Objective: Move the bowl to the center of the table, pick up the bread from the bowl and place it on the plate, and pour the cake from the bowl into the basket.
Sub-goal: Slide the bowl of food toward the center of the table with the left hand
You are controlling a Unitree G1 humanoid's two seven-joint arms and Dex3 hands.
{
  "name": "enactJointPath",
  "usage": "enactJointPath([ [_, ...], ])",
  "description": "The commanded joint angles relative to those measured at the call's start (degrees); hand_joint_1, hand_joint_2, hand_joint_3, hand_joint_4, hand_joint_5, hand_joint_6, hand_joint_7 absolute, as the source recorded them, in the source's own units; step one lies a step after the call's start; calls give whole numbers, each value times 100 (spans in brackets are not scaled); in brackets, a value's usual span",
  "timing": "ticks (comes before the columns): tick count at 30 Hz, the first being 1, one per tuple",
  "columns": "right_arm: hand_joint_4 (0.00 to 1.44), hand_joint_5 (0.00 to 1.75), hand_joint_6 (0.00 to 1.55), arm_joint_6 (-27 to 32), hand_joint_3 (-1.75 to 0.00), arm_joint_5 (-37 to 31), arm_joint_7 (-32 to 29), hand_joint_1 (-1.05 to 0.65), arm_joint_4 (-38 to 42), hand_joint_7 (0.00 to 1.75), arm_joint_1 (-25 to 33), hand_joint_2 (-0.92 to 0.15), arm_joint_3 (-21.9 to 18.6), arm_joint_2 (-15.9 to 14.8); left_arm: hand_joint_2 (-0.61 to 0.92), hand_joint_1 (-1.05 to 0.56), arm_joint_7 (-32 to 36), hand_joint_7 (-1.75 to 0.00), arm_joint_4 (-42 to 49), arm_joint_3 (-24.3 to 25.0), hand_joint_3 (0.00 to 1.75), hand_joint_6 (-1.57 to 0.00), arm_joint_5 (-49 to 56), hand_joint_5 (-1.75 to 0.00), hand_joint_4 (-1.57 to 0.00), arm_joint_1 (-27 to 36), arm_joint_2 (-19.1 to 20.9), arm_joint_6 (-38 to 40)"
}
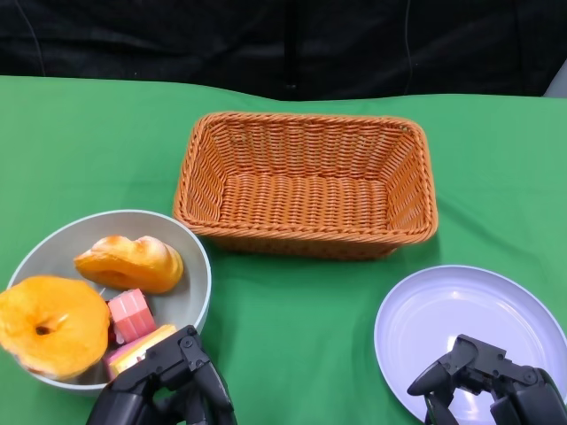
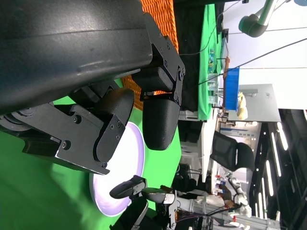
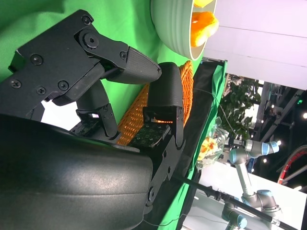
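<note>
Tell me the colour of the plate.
The plate is pale lavender-white, plain with no pattern; the head view shows it best.

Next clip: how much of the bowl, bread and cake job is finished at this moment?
Nothing looks done. The bowl sits at the table's left edge, not the center, with the bread, a doughnut and the cake inside. The plate and basket are empty. The left hand is by the bowl's near rim, the right hand over the plate; both hold nothing. All three steps remain.
</note>
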Motion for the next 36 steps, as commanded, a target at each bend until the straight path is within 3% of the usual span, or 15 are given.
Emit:
enactJointPath([
  [1,81,159,85,-1,-114,52,-32,-24,17,123,-25,-49,-58,-31,69,-7,-52,-175,42,28,150,-68,1,-175,-91,-9,43,-84],
  [20,82,160,85,-79,-110,75,-32,-25,175,122,-166,-51,-55,-44,65,-9,-35,-175,7,58,154,-70,-49,-175,-93,-59,47,-63],
  [25,81,160,85,-134,-108,73,-25,-25,217,121,-172,-52,-51,-39,68,-11,-48,-175,-92,43,146,-65,-225,-175,-85,31,-29,-176],
  [29,81,160,85,-103,-108,78,-18,-26,196,121,-184,-52,-46,-36,73,-18,63,-175,-293,17,132,-51,-232,-175,-76,129,-223,-471],
  [32,81,160,85,-84,-109,65,-17,-26,173,121,-183,-52,-45,-43,72,-19,168,-175,-415,84,122,-35,-66,-175,-64,132,-345,-786],
  [34,81,160,85,-62,-108,50,-23,-26,147,121,-175,-52,-42,-43,76,-23,220,-175,-472,156,106,-22,0,-175,-49,107,-364,-887],
  [36,81,161,85,-19,-108,43,-19,-25,107,121,-164,-52,-31,-45,74,-18,263,-169,-525,218,112,-7,58,-175,-35,88,-356,-914],
])
